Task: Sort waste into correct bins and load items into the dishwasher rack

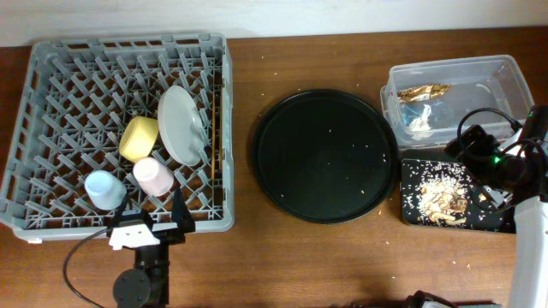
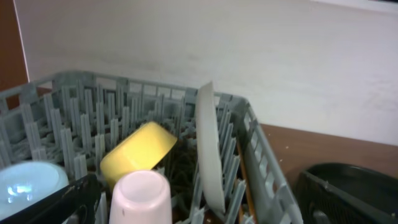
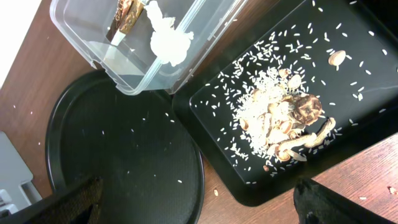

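The left gripper point(image 1: 154, 210), spread and empty, sits at the near edge of the dishwasher rack point(image 1: 68, 94), with the pink cup point(image 1: 154, 175) just beyond it. The right gripper point(image 3: 199, 202), also spread, hovers over the black tray point(image 3: 373, 74) holding the food scraps point(image 3: 292, 118).

The desk point(image 1: 257, 248) is viewed from straight above and from afar by the overhead camera, so that everything is taken in, from the dishwasher rack point(image 1: 51, 94) on the left to the clear tub point(image 1: 505, 73) and the shallow black rectangular tray point(image 1: 406, 192) on the right. The left wrist view is taken low and close at the rack's near edge, facing almost level past the pink cup point(image 2: 142, 196) and the plate point(image 2: 210, 149) toward the wall point(image 2: 249, 56). The right wrist view is aimed steeply down, close over the rectangular tray and the tub. The round black tray point(image 1: 325, 154) is shared by all three views.
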